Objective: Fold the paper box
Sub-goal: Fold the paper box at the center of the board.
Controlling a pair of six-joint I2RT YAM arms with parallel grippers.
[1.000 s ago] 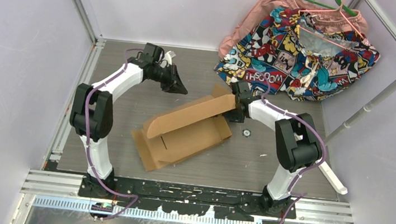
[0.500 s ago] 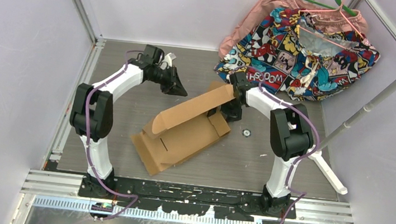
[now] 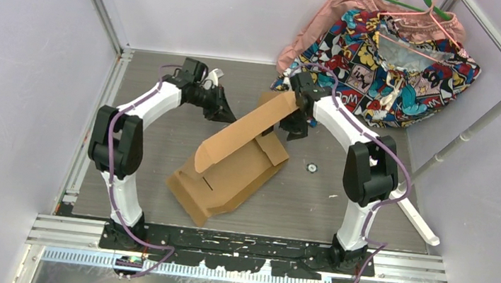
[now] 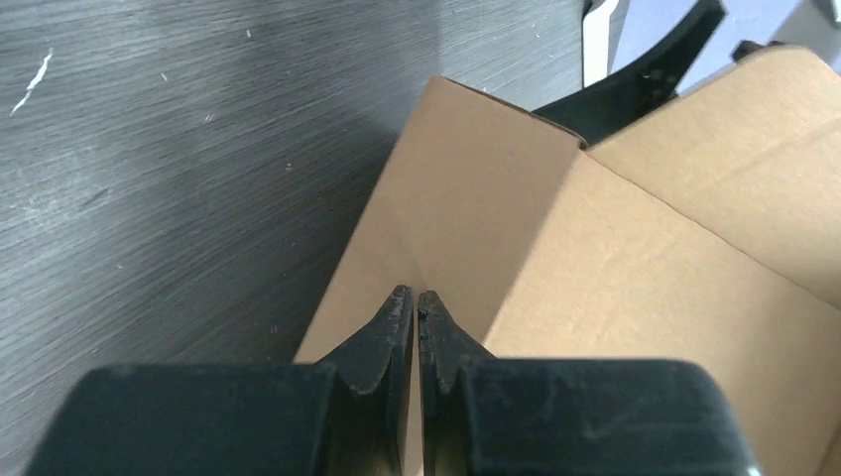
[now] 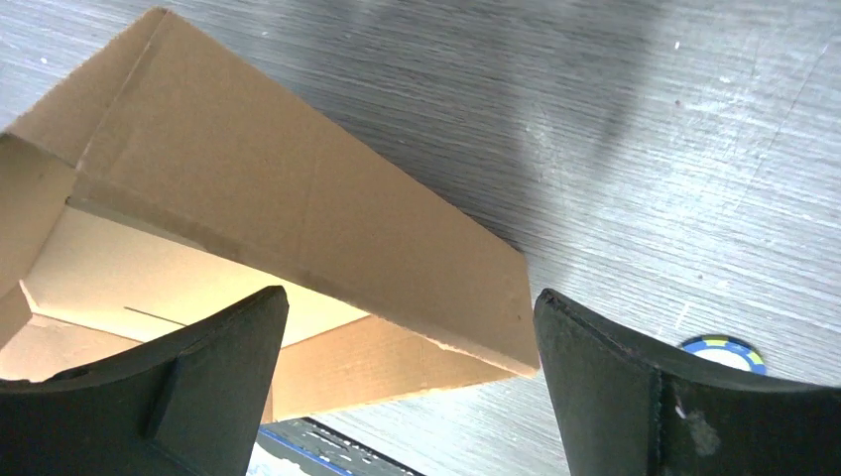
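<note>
Brown paper box (image 3: 229, 175) half-folded mid table (image 3: 340, 201), its long flap raised at a slant, right pincer (image 5: 412, 296) spread wide at the flap's far end, left pincer (image 4: 415, 297) clenched empty, poised over the cardboard

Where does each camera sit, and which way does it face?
Top external: above and behind, looking down on table, paper box and both whole arms.
Left wrist: looks along its shut jaws onto the box and table.
Right wrist: looks down between open jaws at box, table, small disc.
All three share the paper box.
</note>
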